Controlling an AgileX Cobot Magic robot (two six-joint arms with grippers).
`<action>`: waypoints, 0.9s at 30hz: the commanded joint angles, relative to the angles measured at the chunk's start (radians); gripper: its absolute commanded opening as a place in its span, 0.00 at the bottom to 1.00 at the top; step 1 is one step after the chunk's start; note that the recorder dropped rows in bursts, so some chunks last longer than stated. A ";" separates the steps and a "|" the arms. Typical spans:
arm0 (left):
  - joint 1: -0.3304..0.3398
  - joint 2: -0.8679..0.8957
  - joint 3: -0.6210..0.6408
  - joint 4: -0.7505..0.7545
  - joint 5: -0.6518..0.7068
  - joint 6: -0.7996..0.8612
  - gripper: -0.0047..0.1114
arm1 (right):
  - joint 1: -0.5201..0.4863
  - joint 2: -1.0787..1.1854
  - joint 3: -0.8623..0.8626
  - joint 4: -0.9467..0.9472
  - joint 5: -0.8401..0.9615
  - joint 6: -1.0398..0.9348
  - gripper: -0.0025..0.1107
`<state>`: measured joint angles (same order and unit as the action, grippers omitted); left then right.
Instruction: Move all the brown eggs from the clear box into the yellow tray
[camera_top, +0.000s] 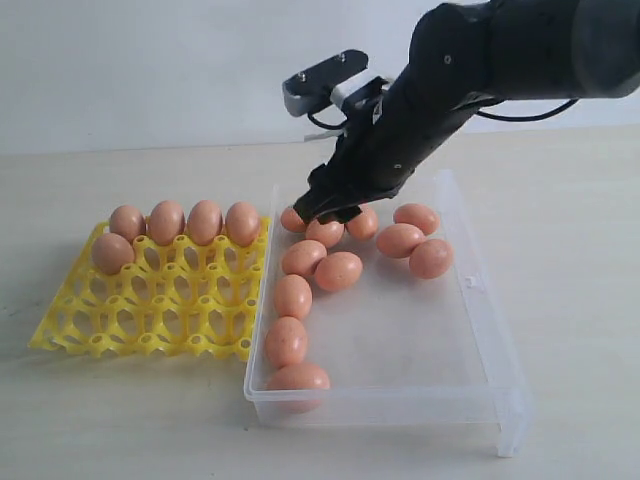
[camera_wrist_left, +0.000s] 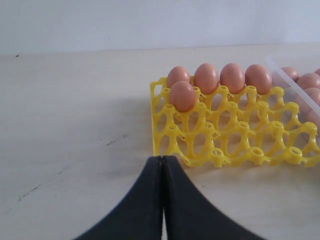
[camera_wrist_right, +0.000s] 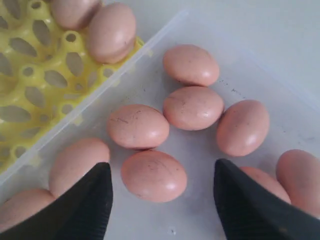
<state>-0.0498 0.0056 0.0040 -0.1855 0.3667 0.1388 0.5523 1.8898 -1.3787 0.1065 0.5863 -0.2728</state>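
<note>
The yellow tray (camera_top: 150, 310) lies on the left with several brown eggs (camera_top: 185, 222) standing in cups along its far side. More brown eggs (camera_top: 338, 271) lie loose in the clear box (camera_top: 430, 340) beside it. My right gripper (camera_top: 330, 208) hovers over the box's far left corner. In the right wrist view it (camera_wrist_right: 162, 169) is open, and one egg (camera_wrist_right: 154, 176) lies on the box floor between and just ahead of its fingers, untouched. My left gripper (camera_wrist_left: 162, 159) is shut and empty, well above the table in front of the tray (camera_wrist_left: 235, 140).
The box's low walls (camera_top: 380, 405) rise around the eggs, and a small latch (camera_top: 472, 283) sits on its right side. The tray's hollow posts (camera_wrist_left: 220, 90) stand up between its cups. Pale bare tabletop (camera_top: 580, 250) surrounds both.
</note>
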 joint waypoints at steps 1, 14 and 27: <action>0.001 -0.006 -0.004 -0.001 -0.010 -0.001 0.04 | -0.017 0.112 -0.059 -0.003 -0.014 0.030 0.54; 0.001 -0.006 -0.004 -0.001 -0.010 -0.001 0.04 | -0.093 0.212 -0.092 0.178 0.039 0.290 0.54; 0.001 -0.006 -0.004 -0.001 -0.010 -0.001 0.04 | -0.098 0.298 -0.092 0.334 0.099 0.300 0.54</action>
<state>-0.0498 0.0056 0.0040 -0.1855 0.3667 0.1388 0.4616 2.1687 -1.4670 0.4535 0.6607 0.0293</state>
